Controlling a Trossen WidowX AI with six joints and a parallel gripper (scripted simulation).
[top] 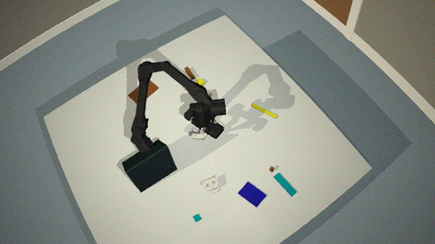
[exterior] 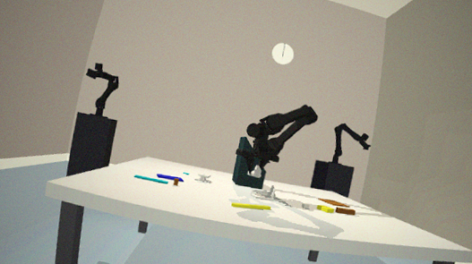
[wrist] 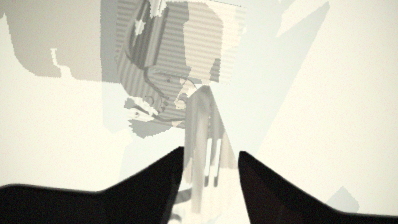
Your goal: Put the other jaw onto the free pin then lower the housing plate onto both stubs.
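My gripper [exterior: 255, 166] [wrist: 211, 154] is shut on a pale grey, slotted jaw [exterior: 256, 171] [wrist: 201, 125], which points away from the fingers. It hangs above the table. The ribbed gripper base [top: 198, 135] [exterior: 265, 194] [wrist: 202, 42] lies below and ahead of it, with a curved jaw [wrist: 136, 47] along its left side in the wrist view. The held jaw's tip overlaps the base's near edge there; whether they touch cannot be told. The free pin is hard to make out. The white housing plate [top: 210, 184] [exterior: 203, 178], with two round holes, sits apart on the table.
A yellow bar [top: 264, 110] [exterior: 251, 206], blue plate [top: 252, 194], teal strip [top: 285, 185] and small brown block [top: 271, 169] lie around. A yellow block [top: 200, 82] [exterior: 325, 209], brown block [top: 189, 73] and small white block [exterior: 308, 207] lie on the arm's other side.
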